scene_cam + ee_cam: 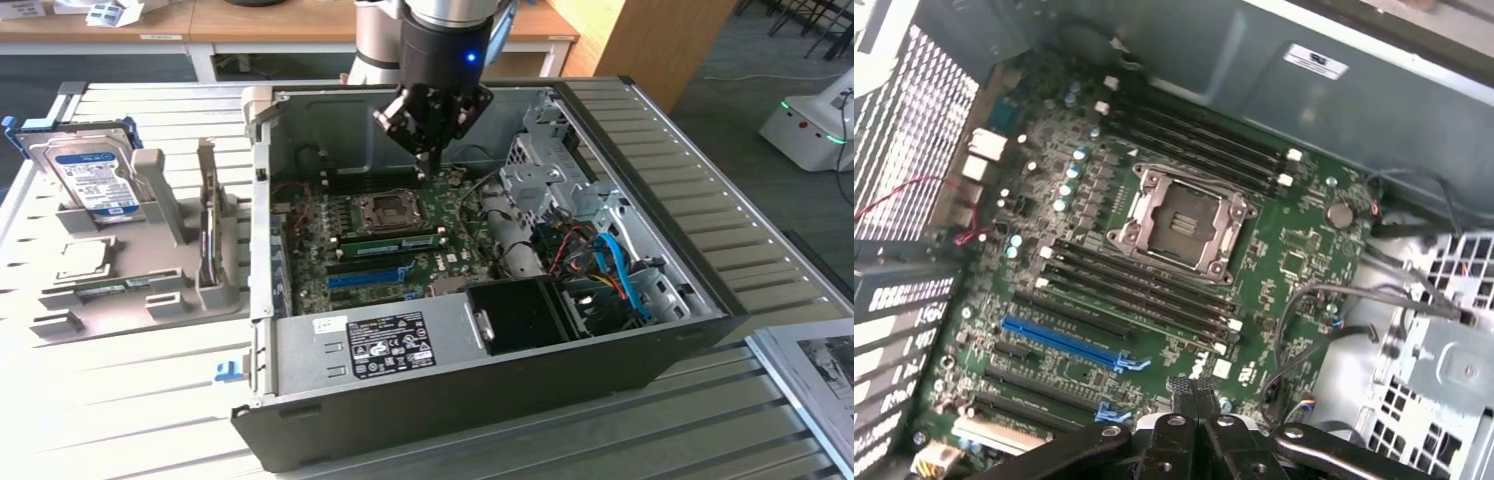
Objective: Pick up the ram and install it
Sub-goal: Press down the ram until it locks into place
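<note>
One open computer case [400,400] holds your motherboard [387,250], the ram [390,243] seated in a slot beside the processor socket [387,210], your gripper [424,150] hovering above. At the wrist, the fingers [1199,400] are closed together, holding nothing.

Open black metal computer case [534,400] lies on slatted grey counter [120,420]. Green motherboard [387,240] flat inside case, square silver processor socket [390,209] near its middle. Green ram stick [390,243] seated in slot just beside socket. Grey plastic holder rack [134,270] on counter at exterior view's left of case, silver hard drive [91,172] upright in it. Black robot gripper [430,128] above socket.
</note>
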`<state>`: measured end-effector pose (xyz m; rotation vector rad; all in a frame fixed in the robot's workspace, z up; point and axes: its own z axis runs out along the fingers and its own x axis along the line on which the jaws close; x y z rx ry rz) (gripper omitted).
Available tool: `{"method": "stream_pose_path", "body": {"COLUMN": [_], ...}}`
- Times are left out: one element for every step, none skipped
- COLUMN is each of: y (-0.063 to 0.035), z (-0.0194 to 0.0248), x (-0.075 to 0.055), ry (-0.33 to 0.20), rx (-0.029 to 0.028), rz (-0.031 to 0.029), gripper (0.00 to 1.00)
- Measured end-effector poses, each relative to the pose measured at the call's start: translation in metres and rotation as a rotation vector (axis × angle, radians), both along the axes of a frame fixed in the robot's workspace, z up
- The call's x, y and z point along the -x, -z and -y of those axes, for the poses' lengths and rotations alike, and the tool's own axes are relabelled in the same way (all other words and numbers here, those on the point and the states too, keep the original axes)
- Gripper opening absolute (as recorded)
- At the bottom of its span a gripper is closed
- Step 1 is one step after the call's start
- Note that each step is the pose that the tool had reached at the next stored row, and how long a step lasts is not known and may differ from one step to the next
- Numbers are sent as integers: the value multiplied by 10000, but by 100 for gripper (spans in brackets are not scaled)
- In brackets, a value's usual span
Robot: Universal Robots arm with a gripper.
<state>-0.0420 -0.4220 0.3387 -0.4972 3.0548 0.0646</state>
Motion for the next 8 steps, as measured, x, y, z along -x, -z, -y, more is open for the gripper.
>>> {"method": "stream_pose_path", "body": {"y": [1,2,2,3,3,4,4,4], "z": [0,0,0,0,0,0,0,0], "x": [0,0,0,0,0,0,0,0], "ry": [127,255,391,522,652,782,908,1040], "rx": [0,-1,0,-1,0,0,0,0], "rz": [0,1,1,0,0,0,0,0], "gripper": [10,10,10,10,10,10,10,10]}}
